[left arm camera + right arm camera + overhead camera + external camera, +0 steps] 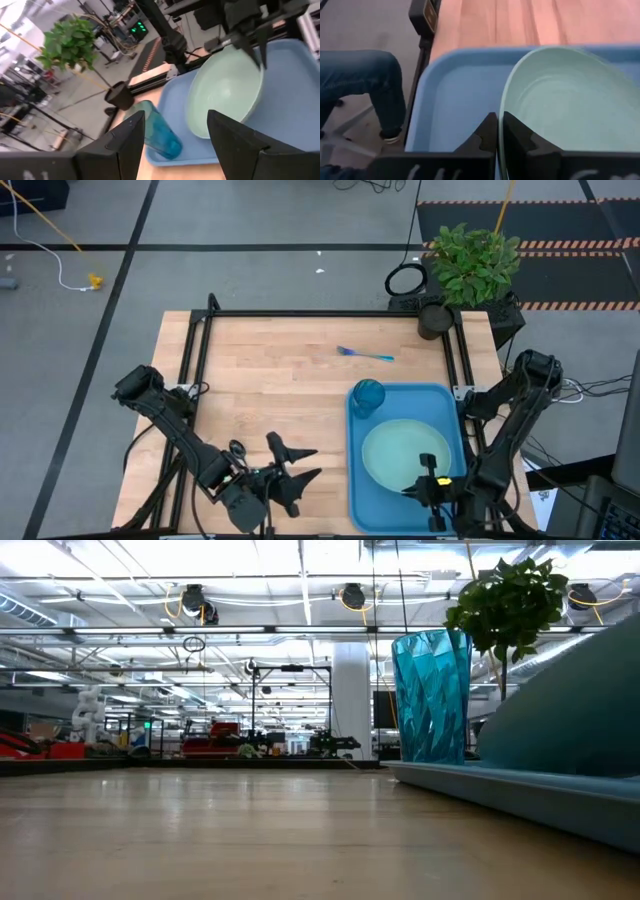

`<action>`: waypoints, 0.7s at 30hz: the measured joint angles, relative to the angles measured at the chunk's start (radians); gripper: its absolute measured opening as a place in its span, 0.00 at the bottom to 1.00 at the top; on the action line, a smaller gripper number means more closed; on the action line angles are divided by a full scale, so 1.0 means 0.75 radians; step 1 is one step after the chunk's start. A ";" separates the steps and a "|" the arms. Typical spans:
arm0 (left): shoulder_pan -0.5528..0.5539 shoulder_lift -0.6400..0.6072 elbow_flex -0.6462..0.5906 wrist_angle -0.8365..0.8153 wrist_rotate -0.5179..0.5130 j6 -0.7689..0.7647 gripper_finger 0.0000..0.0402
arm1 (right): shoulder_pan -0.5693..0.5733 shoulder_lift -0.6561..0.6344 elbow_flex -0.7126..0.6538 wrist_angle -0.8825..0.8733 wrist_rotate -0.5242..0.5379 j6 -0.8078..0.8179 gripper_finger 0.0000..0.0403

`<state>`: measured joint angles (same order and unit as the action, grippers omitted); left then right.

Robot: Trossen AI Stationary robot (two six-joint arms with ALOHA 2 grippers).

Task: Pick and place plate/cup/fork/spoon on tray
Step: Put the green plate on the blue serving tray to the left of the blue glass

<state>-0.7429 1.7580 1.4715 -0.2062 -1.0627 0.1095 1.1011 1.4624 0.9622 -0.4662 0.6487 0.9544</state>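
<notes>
The right claw (498, 131) pinches the plate's (405, 452) near rim, settling it flat in the tray (452, 402) beside the cup (367, 397); the left claw (297, 463) waits released over the counter (260, 380).

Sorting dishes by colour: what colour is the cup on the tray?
Translucent teal-blue cup, clearest in the low view.

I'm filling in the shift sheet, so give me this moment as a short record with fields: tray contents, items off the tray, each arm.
tray: holds plate and cup
plate: on tray, near rim pinched by right gripper
cup: upright in tray's far left corner
fork: on bare table, beyond tray
spoon: on bare table, by left gripper
right gripper: jaws shut on plate rim
left gripper: jaws open, empty, over table left of tray
</notes>
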 joint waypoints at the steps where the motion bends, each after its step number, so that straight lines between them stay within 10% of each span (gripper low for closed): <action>1: 0.000 0.000 0.000 0.000 0.017 -0.019 0.54 | 0.000 0.000 -0.021 0.019 0.001 0.009 0.01; 21: 0.000 0.001 0.000 -0.011 0.234 -0.296 0.54 | 0.001 0.000 -0.213 0.248 -0.034 0.072 0.01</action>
<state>-0.7429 1.7584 1.4715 -0.2142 -0.8875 -0.1126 1.1015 1.4624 0.8021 -0.2806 0.6234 1.0081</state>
